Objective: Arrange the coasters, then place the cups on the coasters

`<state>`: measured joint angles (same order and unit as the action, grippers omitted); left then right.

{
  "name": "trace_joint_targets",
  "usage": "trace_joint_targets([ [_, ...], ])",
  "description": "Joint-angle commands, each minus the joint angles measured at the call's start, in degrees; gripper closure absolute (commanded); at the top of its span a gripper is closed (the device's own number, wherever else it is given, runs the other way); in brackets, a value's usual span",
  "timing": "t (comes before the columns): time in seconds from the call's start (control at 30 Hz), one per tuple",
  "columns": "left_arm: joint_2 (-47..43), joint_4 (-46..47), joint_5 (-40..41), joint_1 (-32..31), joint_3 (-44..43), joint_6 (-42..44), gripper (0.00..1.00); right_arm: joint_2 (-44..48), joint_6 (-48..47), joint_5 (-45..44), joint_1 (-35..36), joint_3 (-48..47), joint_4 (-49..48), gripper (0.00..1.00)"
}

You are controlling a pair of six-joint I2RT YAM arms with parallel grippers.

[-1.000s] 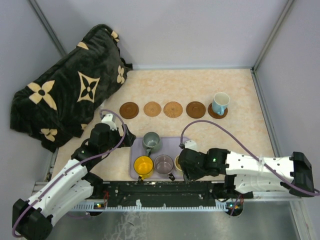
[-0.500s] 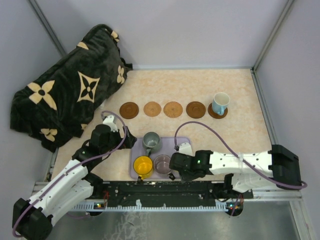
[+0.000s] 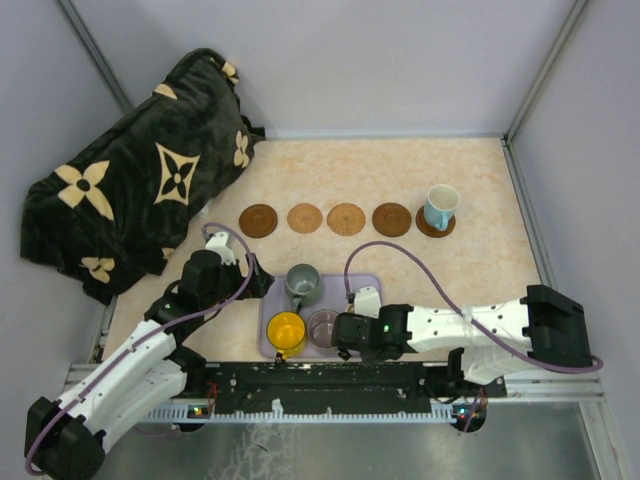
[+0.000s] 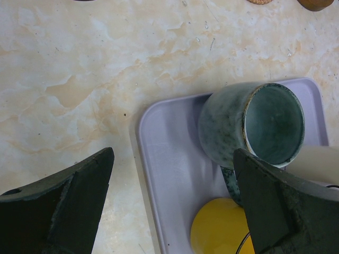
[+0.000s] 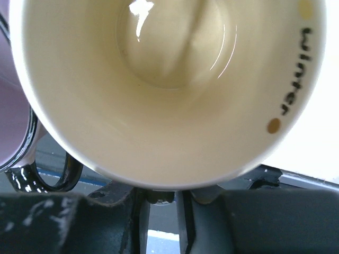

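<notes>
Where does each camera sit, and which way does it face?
Top: above, behind left arm and right arm, both shown, looking down at table.
Left wrist: looks down at tray and green cup; left pincer frames them.
Right wrist: stares into cream cup; right pincer along bottom.
Shared: top and left wrist show green cup.

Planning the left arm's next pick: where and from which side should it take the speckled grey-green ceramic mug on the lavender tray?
Probably its rim wall on the left side, from above, one finger inside. The speckled grey-green mug stands upright and open, its handle points at the yellow mug, and bare lavender tray lies left.
</notes>
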<state>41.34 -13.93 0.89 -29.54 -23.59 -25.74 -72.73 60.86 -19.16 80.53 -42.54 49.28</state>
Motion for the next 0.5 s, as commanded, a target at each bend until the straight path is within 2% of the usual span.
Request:
trace_joint_targets([
  [0.0,-0.2,1.7,-0.9,-0.4,0.4,-0.5,0.00,1.0,2.6,-5.2,0.5,-2.7,1.0,0.69],
  [0.13,-0.1,1.8,-1.0,-0.4,0.6,-0.5,0.00,1.3,3.7,-6.4,0.5,-2.7,1.1,0.63],
  [0.47,0.1,1.9,-0.9,-0.4,0.6,-0.2,0.00,3.7,6.1,-11.0,1.0,-1.6,-0.9,0.64],
])
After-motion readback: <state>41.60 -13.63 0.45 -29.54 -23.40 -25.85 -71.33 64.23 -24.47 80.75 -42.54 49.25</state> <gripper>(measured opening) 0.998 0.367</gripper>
